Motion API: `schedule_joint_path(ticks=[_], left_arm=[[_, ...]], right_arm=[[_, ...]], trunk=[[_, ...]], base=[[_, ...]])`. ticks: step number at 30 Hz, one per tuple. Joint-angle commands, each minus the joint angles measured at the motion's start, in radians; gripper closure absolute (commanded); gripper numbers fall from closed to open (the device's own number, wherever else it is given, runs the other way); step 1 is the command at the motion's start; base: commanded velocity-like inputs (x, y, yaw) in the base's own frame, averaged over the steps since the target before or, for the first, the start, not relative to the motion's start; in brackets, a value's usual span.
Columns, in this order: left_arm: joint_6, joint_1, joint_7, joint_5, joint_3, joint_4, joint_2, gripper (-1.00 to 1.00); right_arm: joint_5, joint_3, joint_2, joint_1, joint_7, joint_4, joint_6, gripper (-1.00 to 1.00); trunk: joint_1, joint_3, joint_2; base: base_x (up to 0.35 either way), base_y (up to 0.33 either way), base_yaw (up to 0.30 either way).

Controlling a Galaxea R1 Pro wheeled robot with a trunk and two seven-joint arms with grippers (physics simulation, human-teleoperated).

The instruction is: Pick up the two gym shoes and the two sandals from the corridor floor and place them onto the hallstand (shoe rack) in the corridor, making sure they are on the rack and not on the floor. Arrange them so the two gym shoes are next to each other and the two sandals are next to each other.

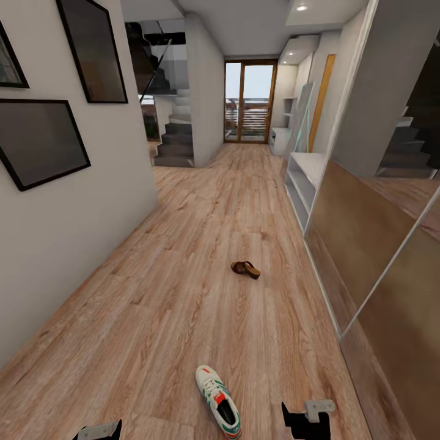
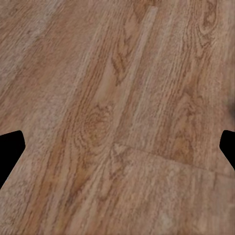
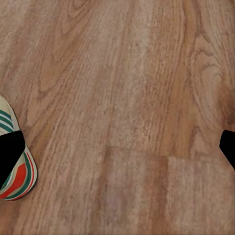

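- Down a long corridor, seen from my head camera, the corridor floor [image 1: 183, 293] of light wood-grain planks runs toward a glazed door [image 1: 249, 101] at the far end.
- I see one gym shoe [image 1: 219, 401] lying on the planks close in front of me, white with green stripes and red-orange accents, toe pointing away down the corridor.
- Farther along, near the middle of the floor, lies one brown sandal [image 1: 245, 269], well apart from the sneaker.
- On my right, against the wall, stands the light grey hallstand [image 1: 304, 183] with its open low shelves; both shoes are on the floor, not on it.
- My right gripper [image 1: 307, 417] hangs low just to the right of the gym shoe, not touching it; in the right wrist camera its dark fingertips [image 3: 10, 152] stand far apart at either edge, spread wide with bare planks between them, and the shoe's striped heel end [image 3: 14, 171] shows beside one finger.
- My left gripper [image 1: 98, 431] sits at the lower left of the head view, away from the shoe; its wrist camera shows the fingertips [image 2: 10, 149] equally wide apart over bare wood, holding nothing.
- Dark framed pictures [image 1: 40, 140] hang on the white wall to my left, and a staircase [image 1: 176, 137] rises beyond them.
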Motion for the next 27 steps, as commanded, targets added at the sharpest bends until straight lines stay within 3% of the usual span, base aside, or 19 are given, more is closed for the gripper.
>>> schedule_joint_path(ticks=[1,27], left_arm=[[-0.002,-0.001,-0.009,0.007,0.005,0.001,0.0,-1.0],[-0.002,-0.001,-0.009,0.007,0.005,0.0,0.0,-1.0]], right_arm=[[-0.01,0.008,-0.001,-0.001,-0.001,0.0,-0.003,-1.0],[-0.01,0.008,-0.001,-0.001,-0.001,0.0,-0.003,-1.0]], trunk=[[0.0,-0.001,0.0],[0.0,-0.001,0.0]], base=[[0.004,-0.003,0.0],[0.017,-0.102,0.0]])
